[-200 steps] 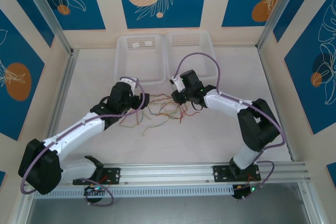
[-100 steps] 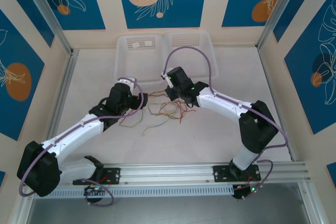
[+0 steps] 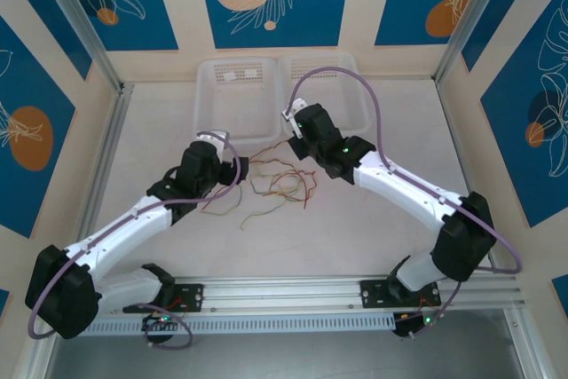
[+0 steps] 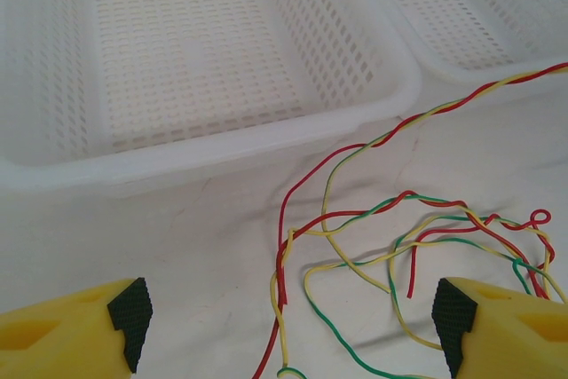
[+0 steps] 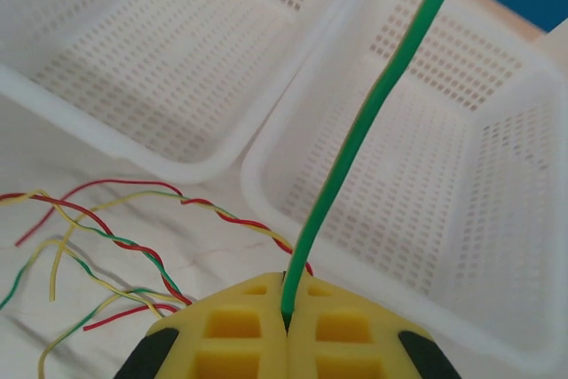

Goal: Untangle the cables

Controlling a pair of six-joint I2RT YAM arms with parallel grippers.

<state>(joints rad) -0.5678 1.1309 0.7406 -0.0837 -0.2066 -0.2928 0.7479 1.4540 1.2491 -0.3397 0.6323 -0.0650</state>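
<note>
Lying in a loose curly heap on the table [image 3: 355,228], the cables [image 3: 280,185] sit between the two arms, just in front of the baskets. The heap has been drawn out on its far side over the last second. One twisted red-and-yellow strand [image 4: 444,104] now runs out of it toward the right gripper [image 3: 297,141], which has moved away from the pile and up to the near rim of the right basket [image 3: 351,64].

In the right wrist view that gripper [image 5: 286,321] is clenched on a green wire [image 5: 355,148], whose free end stands up out of the closed fingers, and the twisted strand [image 5: 231,215] trails back toward the heap.

The left gripper [image 3: 235,169] has barely shifted. In its own view it [image 4: 291,312] stands wide apart and grasps nothing, with the tangle [image 4: 417,228] lying between and beyond its fingertips.

This looks like a wire being teased free, but the strands near the heap's middle remain crossed, so the pull is likely to drag the bundle along unless the left gripper pins it.
</note>
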